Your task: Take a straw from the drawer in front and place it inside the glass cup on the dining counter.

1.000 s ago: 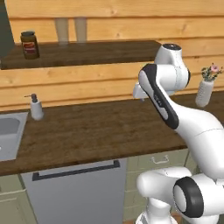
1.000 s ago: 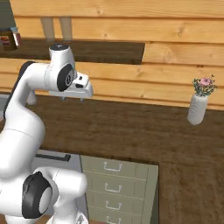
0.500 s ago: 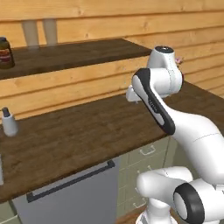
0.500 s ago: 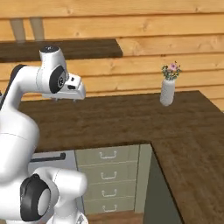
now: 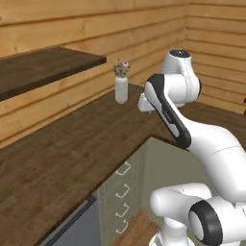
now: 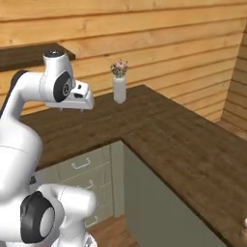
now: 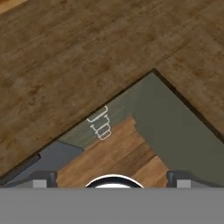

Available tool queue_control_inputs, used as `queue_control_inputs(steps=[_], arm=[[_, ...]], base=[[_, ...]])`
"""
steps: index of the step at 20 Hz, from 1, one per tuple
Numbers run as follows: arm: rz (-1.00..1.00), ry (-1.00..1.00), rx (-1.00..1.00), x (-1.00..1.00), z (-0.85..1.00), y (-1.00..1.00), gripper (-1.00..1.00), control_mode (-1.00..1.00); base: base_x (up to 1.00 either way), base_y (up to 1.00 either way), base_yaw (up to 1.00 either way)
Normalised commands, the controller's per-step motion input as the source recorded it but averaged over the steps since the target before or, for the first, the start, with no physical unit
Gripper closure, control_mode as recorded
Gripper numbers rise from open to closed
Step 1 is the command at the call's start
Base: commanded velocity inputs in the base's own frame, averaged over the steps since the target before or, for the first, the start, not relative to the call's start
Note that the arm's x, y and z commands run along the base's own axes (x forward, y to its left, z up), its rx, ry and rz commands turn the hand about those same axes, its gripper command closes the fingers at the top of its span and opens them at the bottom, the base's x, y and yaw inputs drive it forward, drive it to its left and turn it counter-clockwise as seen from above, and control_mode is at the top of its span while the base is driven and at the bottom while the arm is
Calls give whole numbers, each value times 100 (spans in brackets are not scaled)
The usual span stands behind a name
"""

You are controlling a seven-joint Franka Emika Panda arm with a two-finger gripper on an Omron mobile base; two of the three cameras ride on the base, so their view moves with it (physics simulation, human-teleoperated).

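Straw first: I judge it lies shut away in one of the drawers, since nothing reddish-pink lies on the dark wood desk (image 5: 72, 149) and every drawer front is closed. The sage-green drawer stack (image 5: 122, 192) sits under the desk edge, its pale handles one above another, just beside a grey appliance panel (image 5: 77, 223).

The hand (image 6: 83, 102) hangs high above the desk, empty, pointing down; from its own camera the two dark fingertips (image 7: 43, 178) stand wide apart, and between them, far below, are the same drawer handles (image 7: 99, 124) and a patch of plank floor (image 7: 122, 153).

What has changed in the last second is the whole outlook. The base has swung round to the right: the sink, soap bottle and jar on the shelf have slid out of sight, the white vase of flowers (image 6: 118, 88) has moved from the far right towards the middle, and the inner corner where the desk turns and runs forward (image 6: 193, 154) has come into sight. The arm has kept its folded pose throughout, so this is travel, not reaching.

For the task, that means nothing is begun yet: the robot has turned to stand at a slant to the drawers, and opening one is the next real step. A whitish speck at the desk's near end is too cut off to call the glass cup.
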Motion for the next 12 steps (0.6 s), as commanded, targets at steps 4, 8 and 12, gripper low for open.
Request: queue_control_inputs(steps=[4, 8, 12], arm=[[0, 0, 0, 0, 0, 0, -100, 100], [0, 0, 0, 0, 0, 0, -100, 100], [0, 0, 0, 0, 0, 0, -100, 100]], base=[[-28, 50, -63], [-48, 59, -57], [-43, 69, -52]])
